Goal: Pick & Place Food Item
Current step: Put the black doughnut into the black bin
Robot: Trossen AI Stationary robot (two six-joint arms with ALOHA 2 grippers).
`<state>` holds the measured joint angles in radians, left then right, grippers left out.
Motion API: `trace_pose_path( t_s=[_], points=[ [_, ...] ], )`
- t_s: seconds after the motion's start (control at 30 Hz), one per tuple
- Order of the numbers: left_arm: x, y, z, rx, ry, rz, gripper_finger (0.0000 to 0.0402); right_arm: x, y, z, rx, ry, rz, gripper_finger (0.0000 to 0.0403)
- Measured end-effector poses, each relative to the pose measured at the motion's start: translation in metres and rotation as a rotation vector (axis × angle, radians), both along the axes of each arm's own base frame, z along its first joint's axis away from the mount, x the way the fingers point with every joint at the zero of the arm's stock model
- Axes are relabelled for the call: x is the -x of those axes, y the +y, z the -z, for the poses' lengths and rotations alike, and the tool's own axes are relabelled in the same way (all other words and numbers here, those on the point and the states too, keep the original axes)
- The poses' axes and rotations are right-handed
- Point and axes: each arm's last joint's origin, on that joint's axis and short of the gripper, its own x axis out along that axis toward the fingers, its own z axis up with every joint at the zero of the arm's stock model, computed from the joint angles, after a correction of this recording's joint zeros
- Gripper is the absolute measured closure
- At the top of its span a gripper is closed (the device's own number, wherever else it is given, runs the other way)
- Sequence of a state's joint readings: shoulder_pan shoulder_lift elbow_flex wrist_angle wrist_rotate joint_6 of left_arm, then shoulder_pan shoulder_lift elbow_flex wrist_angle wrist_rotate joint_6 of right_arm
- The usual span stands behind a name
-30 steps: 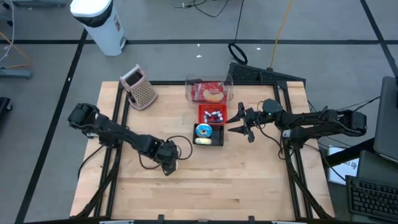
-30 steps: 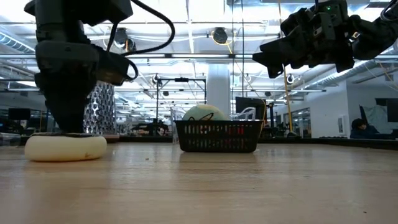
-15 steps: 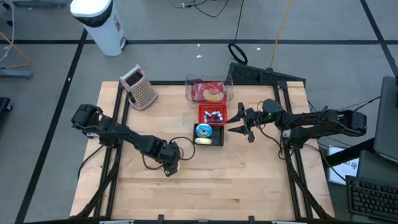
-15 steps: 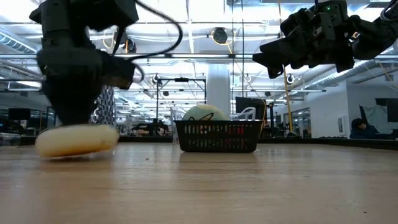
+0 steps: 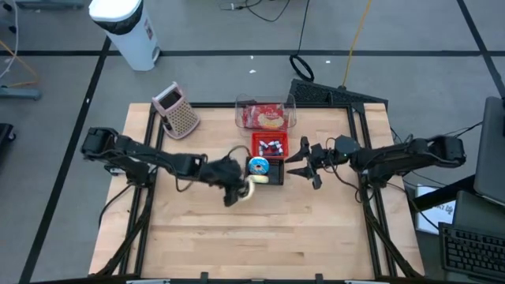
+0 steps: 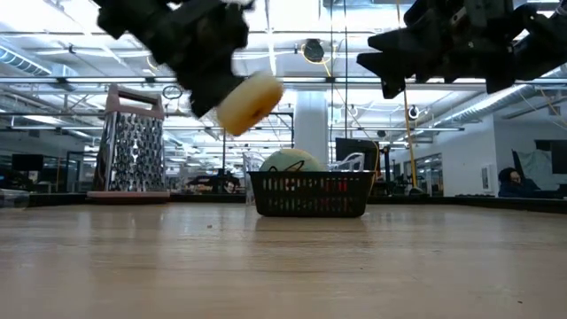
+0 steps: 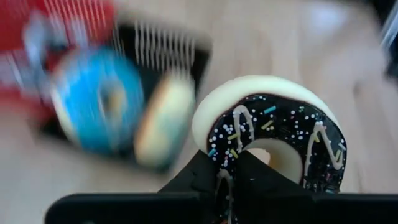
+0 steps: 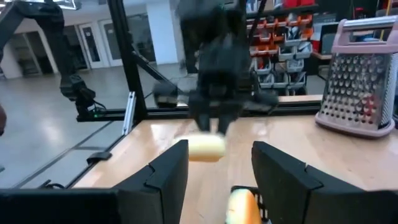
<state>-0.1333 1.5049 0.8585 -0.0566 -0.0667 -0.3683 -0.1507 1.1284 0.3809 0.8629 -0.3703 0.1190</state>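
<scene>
So the left pincer (image 5: 239, 192) is clamped shut on a donut (image 7: 273, 134), the one with chocolate icing and sprinkles, pinching it through the hole. It's up off the table (image 5: 316, 229), hanging in the air just beside the front edge of the black basket (image 5: 268, 169). There's a blue-iced donut (image 5: 258, 166) and a pale one sitting in that basket.

Table is plain light wood. A metal grater (image 5: 178, 111) stands near the back left, a clear tub (image 5: 265, 114) of snacks sits behind a red tray (image 5: 269, 145). A big open workshop with ceiling lights shows behind.

The right pincer (image 5: 304, 165) hovers over on the other side of the basket, fingers spread apart, nothing in it.
</scene>
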Motion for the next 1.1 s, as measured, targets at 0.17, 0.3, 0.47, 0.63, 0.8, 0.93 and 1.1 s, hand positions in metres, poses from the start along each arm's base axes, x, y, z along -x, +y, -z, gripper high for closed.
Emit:
trace_pose_path(
  t_s=[0.17,0.3,0.47,0.63,0.8,0.93,1.1],
  points=[
    [-0.010,0.015,-0.029,-0.161,-0.276,0.057,0.0363,-0.005,0.012,0.004,0.028,-0.010,-0.004,0.0238],
    [-0.016,0.025,-0.043,-0.310,-0.414,0.035,0.0369,-0.012,0.019,0.012,0.119,0.006,0.089,0.0238],
    [-0.017,0.039,-0.045,-0.555,-0.380,-0.110,0.0367,-0.027,0.016,0.017,0.123,0.051,0.303,0.0212],
    [-0.019,0.049,-0.038,-0.676,-0.311,-0.191,0.0365,-0.050,0.013,0.013,0.042,0.059,0.368,0.0147],
    [-0.024,0.053,-0.028,-0.715,-0.268,-0.207,0.0365,-0.076,0.011,0.006,-0.036,0.024,0.376,0.0091],
    [-0.025,0.054,-0.024,-0.743,-0.240,-0.230,0.0365,-0.090,0.007,0.004,-0.114,0.019,0.384,0.0079],
    [-0.026,0.051,-0.026,-0.739,-0.256,-0.223,0.0364,-0.099,-0.002,0.014,-0.189,0.047,0.457,0.0093]
  ],
)
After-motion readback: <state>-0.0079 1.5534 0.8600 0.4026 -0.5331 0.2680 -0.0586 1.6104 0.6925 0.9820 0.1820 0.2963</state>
